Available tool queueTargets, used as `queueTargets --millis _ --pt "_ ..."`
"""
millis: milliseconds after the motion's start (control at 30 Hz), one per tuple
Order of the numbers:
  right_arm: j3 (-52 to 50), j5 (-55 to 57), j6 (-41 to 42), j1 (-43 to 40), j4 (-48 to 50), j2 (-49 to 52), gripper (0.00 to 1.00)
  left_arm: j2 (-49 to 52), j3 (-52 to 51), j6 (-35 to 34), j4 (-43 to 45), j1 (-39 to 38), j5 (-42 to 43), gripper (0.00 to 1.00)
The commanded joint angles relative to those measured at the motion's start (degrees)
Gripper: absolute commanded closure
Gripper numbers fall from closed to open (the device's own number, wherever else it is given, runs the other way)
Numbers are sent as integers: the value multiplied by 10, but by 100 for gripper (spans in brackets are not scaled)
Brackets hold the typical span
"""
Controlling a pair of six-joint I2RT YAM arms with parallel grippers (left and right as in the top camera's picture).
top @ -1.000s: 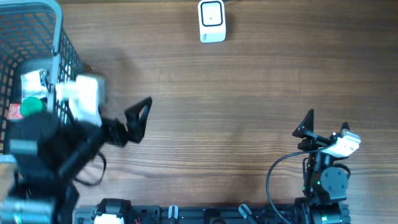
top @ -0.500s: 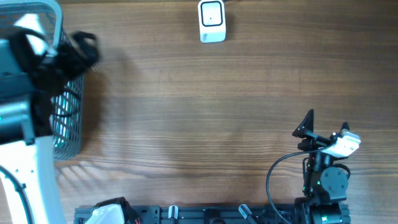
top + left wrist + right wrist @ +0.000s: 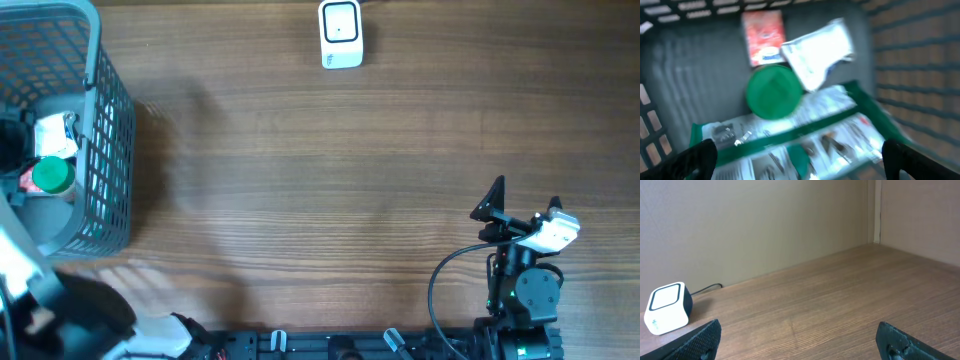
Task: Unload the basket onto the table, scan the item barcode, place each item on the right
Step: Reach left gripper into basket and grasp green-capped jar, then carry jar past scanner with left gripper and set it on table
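Green-lidded tub (image 3: 774,92), red packet (image 3: 763,37), white pouch (image 3: 817,50) and green-and-white pack (image 3: 840,135) lie in the basket (image 3: 105,130) at the bench's (image 3: 300,180) far left. Above them the left gripper (image 3: 800,157) hangs, jaws wide, empty. Near right, the right gripper (image 3: 799,337): jaws wide, touching nothing.

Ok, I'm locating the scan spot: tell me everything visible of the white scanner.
The white scanner is a rounded box, plastic by its look, with a dark-framed window on top. It stands on the wooden table near its far edge, a dark cable leaving its back. Nothing else touches it.
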Motion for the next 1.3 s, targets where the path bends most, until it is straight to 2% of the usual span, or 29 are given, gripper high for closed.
queueTargets --millis 0,200,633,700,767,800,900,1100,1267 --pt "1 -2 -2 -2 3 -3 0 73 6 -30 0 2 -43 0" --pt "1 -2 -2 -2 3 -3 0 150 6 -30 21 2 -49 0" --pt "1 -2 -2 -2 3 -3 0 225 1 -27 73 -20 -42 1" --pt "1 -2 -2 -2 3 -3 0 234 0 -28 64 -27 -42 7" --pt "1 -2 -2 -2 3 -3 0 237 0 -28 54 -33 -42 22" --pt "1 -2 -2 -2 3 -3 0 237 0 -28 50 -35 -42 36" --pt "1 -2 -2 -2 3 -3 0 236 1 -8 44 -35 -42 50" --pt "1 -2 -2 -2 3 -3 0 202 38 4 7 -35 -52 51" --pt "1 -2 -2 -2 3 -3 0 119 155 4 -56 -36 15 52"
